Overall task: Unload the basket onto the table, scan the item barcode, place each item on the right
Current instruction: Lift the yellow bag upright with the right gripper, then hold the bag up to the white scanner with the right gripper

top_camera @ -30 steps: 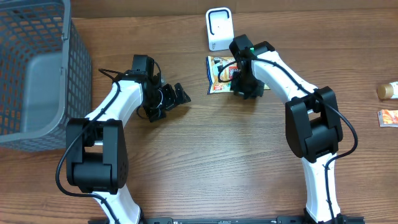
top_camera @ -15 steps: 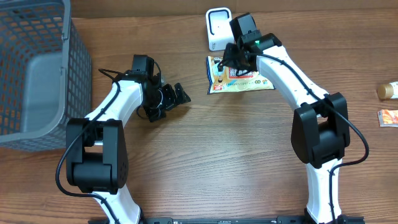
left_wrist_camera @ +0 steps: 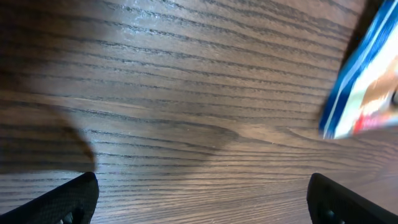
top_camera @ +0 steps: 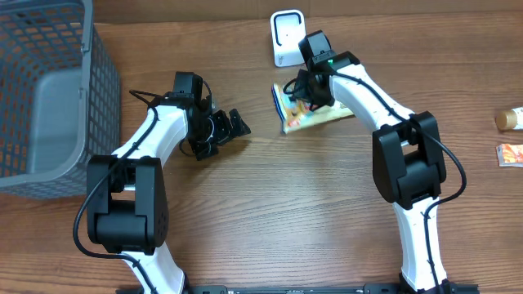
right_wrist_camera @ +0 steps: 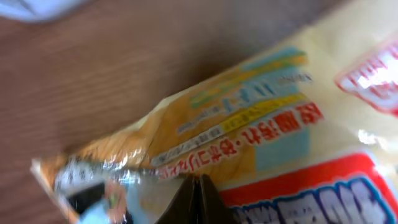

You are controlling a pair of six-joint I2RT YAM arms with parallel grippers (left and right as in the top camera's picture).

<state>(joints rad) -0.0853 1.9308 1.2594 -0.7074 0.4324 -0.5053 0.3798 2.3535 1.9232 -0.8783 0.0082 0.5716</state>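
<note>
The right gripper [top_camera: 304, 88] is pinched tight on a yellow packet of cleaning sheets near the middle of the table's far edge, just in front of the white scanner [top_camera: 287, 37] that stands there. In the right wrist view the closed fingertips [right_wrist_camera: 196, 190] meet on the packet's crinkled film, beside its red and blue printed bands. From overhead the packet sits askew, its held end toward the scanner and its other end toward the right, under the right arm; whether it still touches the wood is hard to tell. The left gripper [top_camera: 219, 127] hangs over bare wood left of the packet, its fingers [left_wrist_camera: 65, 200] spread wide and holding nothing. A grey mesh basket [top_camera: 98, 90] fills the far left corner, and a small bottle [top_camera: 508, 119] and a small packet [top_camera: 510, 153] lie at the right edge
</note>
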